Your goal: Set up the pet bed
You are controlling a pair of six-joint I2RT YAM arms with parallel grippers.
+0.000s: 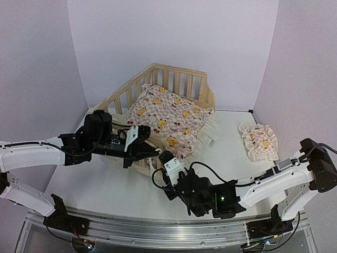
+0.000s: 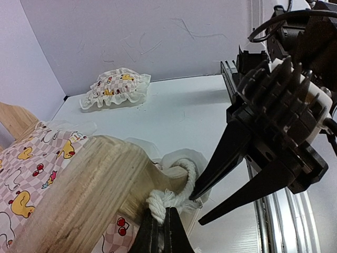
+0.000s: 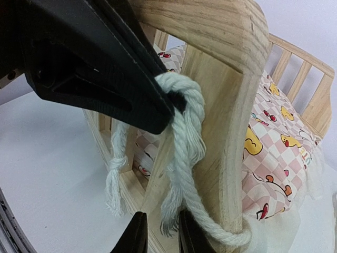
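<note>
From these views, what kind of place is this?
Probably a lab robot cell: white table boxed in by plain walls, aluminium mounting rail at its near edge, pet bed as prop.

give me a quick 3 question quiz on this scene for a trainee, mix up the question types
1. True or false: the pillow lies on the table, outside the bed.
2. Fill in: the cushion lies in the ____.
3. The left pincer is shut on: A pillow, B rope, C cushion.
Key: 1 true; 2 bed; 3 B.
</note>
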